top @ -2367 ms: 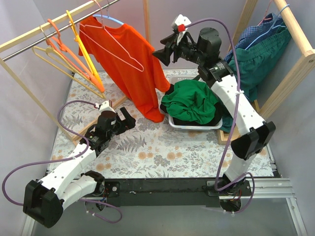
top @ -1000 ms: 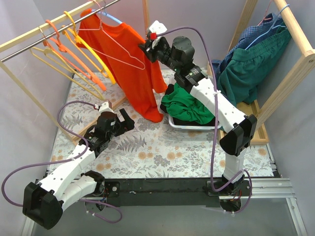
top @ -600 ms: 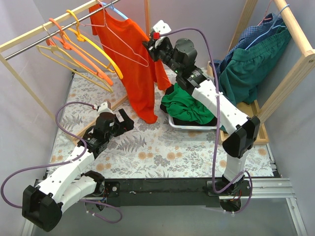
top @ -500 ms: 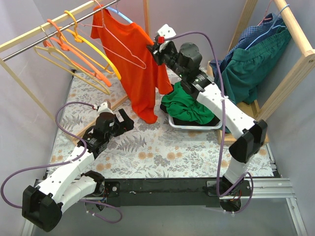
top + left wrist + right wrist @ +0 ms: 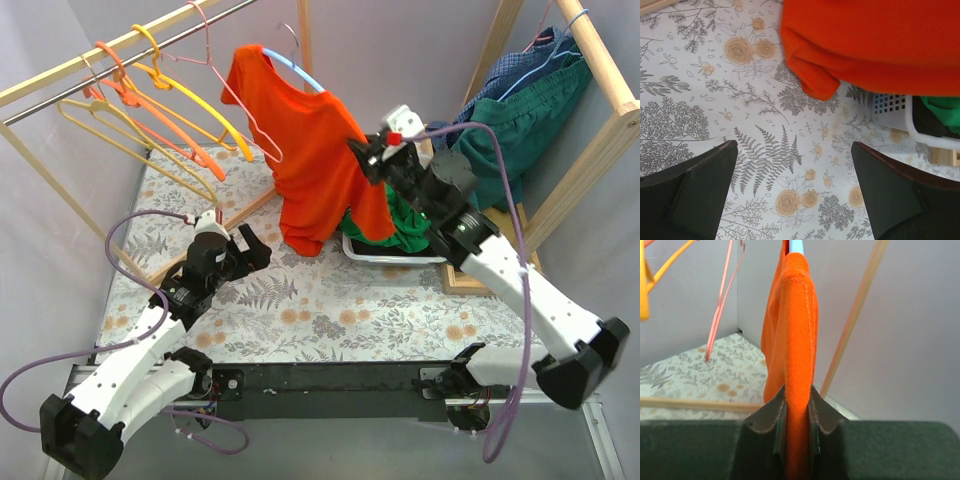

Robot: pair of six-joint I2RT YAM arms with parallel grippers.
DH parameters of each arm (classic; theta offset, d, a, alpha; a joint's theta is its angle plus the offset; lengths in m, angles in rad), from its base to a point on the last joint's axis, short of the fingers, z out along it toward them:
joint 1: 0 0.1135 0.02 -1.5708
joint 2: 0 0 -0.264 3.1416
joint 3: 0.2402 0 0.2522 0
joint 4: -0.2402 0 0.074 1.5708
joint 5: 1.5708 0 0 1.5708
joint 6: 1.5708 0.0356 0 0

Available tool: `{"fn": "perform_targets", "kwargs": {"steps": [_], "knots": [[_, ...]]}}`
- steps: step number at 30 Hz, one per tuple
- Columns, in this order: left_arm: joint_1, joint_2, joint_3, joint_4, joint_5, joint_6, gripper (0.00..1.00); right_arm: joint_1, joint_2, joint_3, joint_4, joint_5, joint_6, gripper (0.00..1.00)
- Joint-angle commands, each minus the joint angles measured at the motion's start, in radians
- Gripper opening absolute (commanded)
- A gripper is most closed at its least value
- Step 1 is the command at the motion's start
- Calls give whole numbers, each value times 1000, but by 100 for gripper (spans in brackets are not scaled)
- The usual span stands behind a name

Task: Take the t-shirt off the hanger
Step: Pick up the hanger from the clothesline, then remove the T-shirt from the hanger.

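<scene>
Change: your right arm has swung back from the rail [image 5: 120, 50] toward the near right. It carries the orange t-shirt [image 5: 315, 160] and its blue hanger [image 5: 305, 78] along. The empty hangers [image 5: 170, 90] stay on the rail.
Meaning: the hanger's hook [image 5: 290, 35] now looks clear of the rail, so shirt and hanger seem to be off the rack together. The shirt itself is not yet off the hanger; that step remains.
T-shirt: draped over the hanger above the table [image 5: 330, 300]. Its hem dangles in front of the white basket [image 5: 395, 257] that holds the green garment [image 5: 410, 215].
Hanger: inside the shirt's shoulders, with only the blue arc and the wire hook showing at the collar.
Right gripper [image 5: 368, 160]: clamped on the shirt's shoulder edge. Your wrist view shows a fold of orange fabric pinched between both fingers. You cannot tell whether the hanger's arm is in that pinch too.
Left gripper [image 5: 240, 248]: jaws wide apart, holding nothing, low over the table. The shirt's hem hangs ahead of it, not touching.
</scene>
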Motion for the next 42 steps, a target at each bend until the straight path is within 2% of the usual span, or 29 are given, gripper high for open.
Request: {"fn": "perform_targets", "kwargs": {"steps": [1, 4, 10, 17, 21, 25, 31, 35, 42], "knots": [[5, -68, 16, -22, 108, 71, 98, 0, -198, -139, 47, 51, 97, 1], [3, -114, 13, -6, 220, 125, 98, 1, -273, -222, -65, 40, 136, 1], [2, -206, 21, 43, 298, 197, 98, 1, -386, -374, -207, -74, 214, 1], [2, -166, 64, 82, 387, 266, 98, 1, -523, -554, -315, -164, 251, 1], [0, -142, 71, 125, 427, 285, 98, 1, -604, -580, -349, -187, 268, 1], [-1, -114, 94, 161, 452, 301, 98, 3, -652, -571, -359, -299, 239, 1], [-7, -88, 162, 176, 472, 386, 97, 1, -629, -540, -413, -459, 202, 1], [-7, -76, 225, 94, 544, 495, 96, 1, -618, -561, -395, -486, 205, 1], [-7, -34, 236, 9, 725, 571, 95, 1, -571, -548, -329, -583, 218, 1]]}}
